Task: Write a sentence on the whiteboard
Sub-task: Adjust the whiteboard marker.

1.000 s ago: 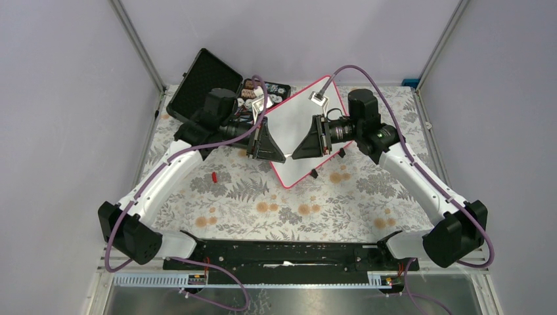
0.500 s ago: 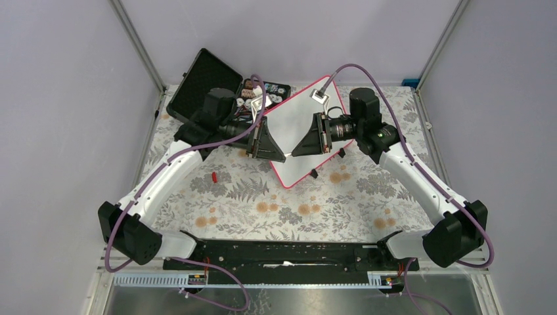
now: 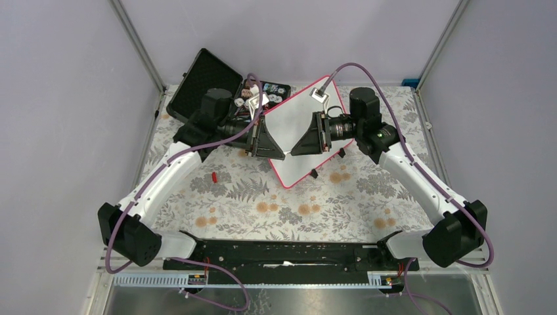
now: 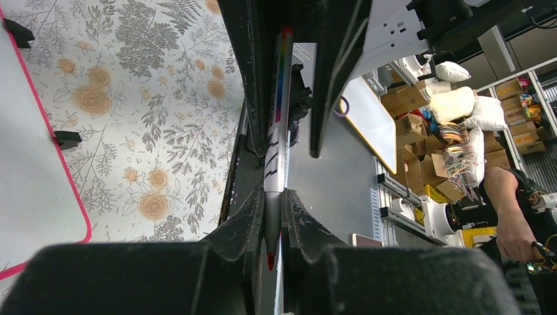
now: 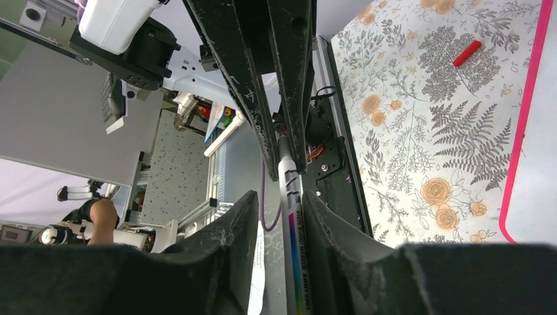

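Observation:
The whiteboard lies tilted at the back middle of the table, its pink-red rim also showing in the left wrist view and the right wrist view. Above it my two grippers face each other tip to tip. My left gripper is shut on a whiteboard marker just behind its bare red tip. My right gripper stands open around the marker's barrel, which rests against one finger with a gap at the other. The sentence is out of view.
The marker's red cap lies on the floral cloth left of the board. An open black foam-lined case with small items stands at the back left. Metal frame posts bound both sides.
The right gripper's jaws have spread apart around the marker. The left gripper has barely moved. The board and the cap have not moved.

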Available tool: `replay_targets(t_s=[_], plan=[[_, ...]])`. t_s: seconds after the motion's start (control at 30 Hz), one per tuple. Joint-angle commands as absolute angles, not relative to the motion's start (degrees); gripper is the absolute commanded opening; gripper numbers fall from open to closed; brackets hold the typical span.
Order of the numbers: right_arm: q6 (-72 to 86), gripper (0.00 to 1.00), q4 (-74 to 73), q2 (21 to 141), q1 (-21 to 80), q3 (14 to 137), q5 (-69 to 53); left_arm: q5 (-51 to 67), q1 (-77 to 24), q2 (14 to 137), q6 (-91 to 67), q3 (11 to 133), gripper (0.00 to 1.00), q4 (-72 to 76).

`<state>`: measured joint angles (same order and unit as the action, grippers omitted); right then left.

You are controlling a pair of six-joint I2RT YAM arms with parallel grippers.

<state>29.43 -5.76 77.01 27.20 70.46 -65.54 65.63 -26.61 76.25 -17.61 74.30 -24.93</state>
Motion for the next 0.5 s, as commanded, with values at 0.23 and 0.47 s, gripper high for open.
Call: replay_targets(t_s=[0.23, 0.47], plan=[[29.9, 0.32, -3.8, 76.4, 28.2, 72.2, -67.1, 64.1, -25.5, 74.6, -18.4, 74.0, 0.0, -19.4], [30.0, 0.4, -3.8, 76.3, 27.9, 71.6, -66.7, 64.5, -25.4, 74.3, -18.3, 74.0, 0.0, -19.7]])
